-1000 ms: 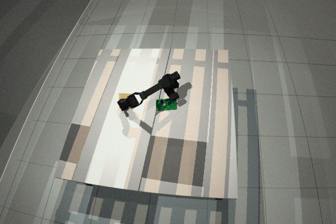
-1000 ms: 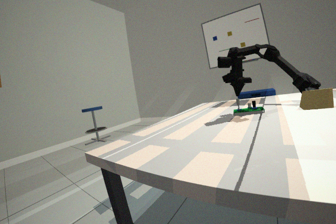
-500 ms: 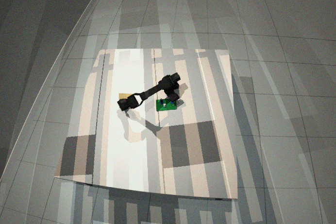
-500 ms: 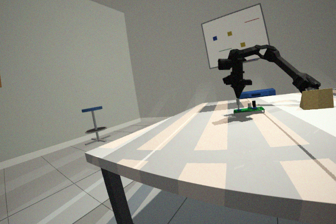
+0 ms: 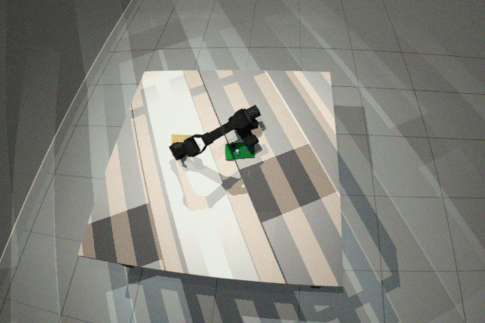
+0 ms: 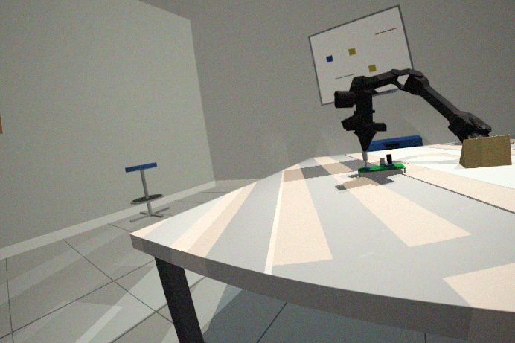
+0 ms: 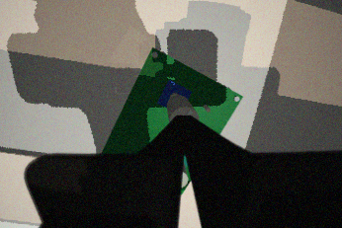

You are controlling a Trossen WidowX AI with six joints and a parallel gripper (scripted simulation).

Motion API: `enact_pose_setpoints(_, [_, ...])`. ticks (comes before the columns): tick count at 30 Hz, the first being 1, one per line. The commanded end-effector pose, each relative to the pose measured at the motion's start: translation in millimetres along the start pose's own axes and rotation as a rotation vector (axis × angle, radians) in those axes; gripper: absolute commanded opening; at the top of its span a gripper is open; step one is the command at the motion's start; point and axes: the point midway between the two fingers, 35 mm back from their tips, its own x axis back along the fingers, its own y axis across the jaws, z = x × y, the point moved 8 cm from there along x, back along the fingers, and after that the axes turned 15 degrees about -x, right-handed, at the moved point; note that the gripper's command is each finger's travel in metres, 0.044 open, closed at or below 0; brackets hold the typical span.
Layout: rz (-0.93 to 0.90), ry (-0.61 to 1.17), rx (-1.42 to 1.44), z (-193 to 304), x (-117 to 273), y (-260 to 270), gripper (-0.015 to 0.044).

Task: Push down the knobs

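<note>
Jaws shut, nothing between them, pointing down with the tips at or just above the tall grey knob [image 6: 365, 155] [image 7: 177, 105]; contact too fine to tell. Under the knob, a thin stretch of shaft, then the blue potentiometer [image 6: 366, 168] [image 7: 164, 99]: apparently not seated. Farther along the same green board [image 5: 231, 156] [image 6: 380, 170] [image 7: 213, 116], a pale knob [image 5: 237, 151] [image 6: 382, 161] and a black knob [image 5: 233, 146] [image 6: 389, 158], close together. Hard to tell which of those two needs pushing. Beneath it all, short legs on the bench [image 5: 215, 232] [image 6: 249, 242]. Past the board, near the base of the arm [image 5: 217, 133] [image 6: 443, 100], a tan block [image 5: 179, 137] [image 6: 484, 152], well apart from the work.

Step in hand, by judgement: pressing the grey knob home. Next, centre over the shaft and push straight down, slowly, until seated against the potentiometer. Avoid sideways load, likely to tilt the knob or break the potentiometer loose. Then lift clear and look to the second knob. Not yet time to open and back away.
</note>
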Motion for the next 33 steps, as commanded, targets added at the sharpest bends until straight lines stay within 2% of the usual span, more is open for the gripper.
enact_pose_setpoints(1, [0.004, -0.003, 0.004, -0.2, 0.1, -0.6, 0.0])
enact_pose_setpoints(33, [0.004, -0.003, 0.004, 1.3, -11.8, -0.2, 0.0])
